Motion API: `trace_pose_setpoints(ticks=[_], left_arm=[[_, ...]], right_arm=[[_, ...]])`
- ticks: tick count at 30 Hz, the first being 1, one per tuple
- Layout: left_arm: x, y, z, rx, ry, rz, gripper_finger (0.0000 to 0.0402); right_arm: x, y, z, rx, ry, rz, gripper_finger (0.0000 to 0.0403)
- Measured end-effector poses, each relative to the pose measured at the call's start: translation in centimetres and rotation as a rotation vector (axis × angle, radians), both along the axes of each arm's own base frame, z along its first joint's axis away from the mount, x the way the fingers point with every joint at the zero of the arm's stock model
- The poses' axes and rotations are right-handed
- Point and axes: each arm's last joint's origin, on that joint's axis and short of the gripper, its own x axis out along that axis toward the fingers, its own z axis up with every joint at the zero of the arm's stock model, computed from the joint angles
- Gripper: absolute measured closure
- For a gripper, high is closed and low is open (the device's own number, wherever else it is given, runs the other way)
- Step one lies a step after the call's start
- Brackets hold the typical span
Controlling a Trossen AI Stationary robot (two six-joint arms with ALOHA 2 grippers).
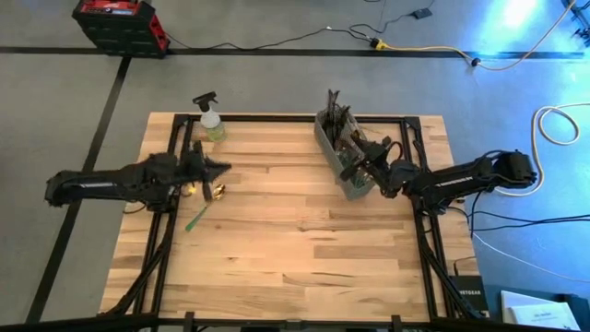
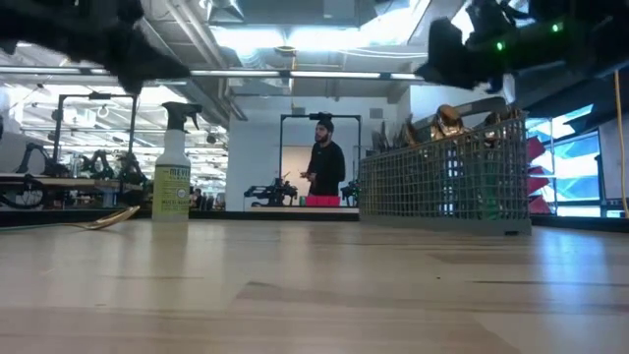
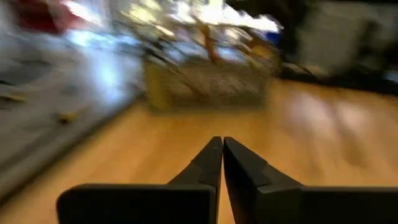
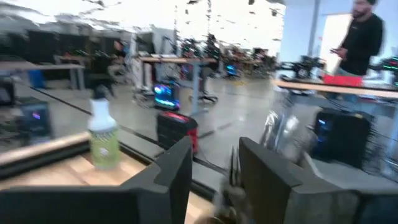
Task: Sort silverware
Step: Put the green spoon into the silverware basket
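Note:
A grey mesh caddy [image 1: 332,134] [image 2: 442,187] stands at the table's far right, and several pieces of silverware [image 1: 336,111] stick up out of it. Left of the table's middle, a gold piece [image 1: 217,192] and a green-handled piece [image 1: 195,219] lie flat on the wood. My left gripper [image 1: 224,169] [image 3: 222,144] hangs shut above the table just beyond the gold piece, pointing toward the caddy, and holds nothing. My right gripper [image 1: 358,166] [image 4: 214,168] stands open over the caddy's near end. A slim dark handle [image 4: 233,165] rises near its fingers. My right gripper stands open near the slim dark handle [image 4: 233,163], which rises out of the caddy. I cannot tell whether a finger touches it.
A green spray bottle [image 1: 212,124] [image 2: 172,177] stands at the table's far edge, left of the caddy. The near half of the table is bare wood [image 1: 295,267]. A red toolbox [image 1: 120,23] sits on the floor beyond the table. A person [image 2: 324,162] stands far off in the room.

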Motion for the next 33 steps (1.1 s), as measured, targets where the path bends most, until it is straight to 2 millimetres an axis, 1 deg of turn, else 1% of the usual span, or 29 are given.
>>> trace_pose_setpoints(ticks=[2,5,8,13,16,18,20,24,28,33], left_arm=[[0.4,-0.6,-0.4,-0.021,-0.014,-0.033,0.0395],[0.8,-1.0,-1.7,-0.003,0.075,0.028,0.0371],[1.5,-1.5,-3.0,0.013,0.184,0.024,0.0338],[2.3,-2.6,-5.1,0.000,0.364,-0.045,0.0271],[2.2,-2.9,-5.6,-0.047,0.452,-0.005,0.0228],[1.8,-2.9,-5.2,-0.100,0.493,0.094,0.0213],[1.4,-3.1,-4.2,-0.168,0.500,0.188,0.0217],[-0.1,-3.5,-3.5,-0.306,0.663,0.292,0.0241],[-1.2,-3.8,-4.4,-0.391,0.782,0.390,0.0249],[-0.9,-4.1,-5.9,-0.442,0.815,0.437,0.0249]], right_arm=[[0.5,0.4,0.9,-0.016,-0.002,0.053,0.0284],[1.3,1.3,1.9,-0.022,0.019,0.110,0.0283],[2.0,2.4,2.6,-0.022,0.075,0.158,0.0283],[2.7,4.7,3.3,-0.024,0.159,0.233,0.0283],[2.8,6.1,3.7,-0.010,0.197,0.268,0.0283],[2.6,7.1,3.4,-0.006,0.239,0.300,0.0283],[2.3,7.9,2.9,0.000,0.284,0.307,0.0283],[1.7,9.0,1.9,0.077,0.331,0.333,0.0283],[1.2,9.9,1.2,0.138,0.345,0.356,0.0283],[0.8,10.5,0.9,0.164,0.359,0.373,0.0283]])
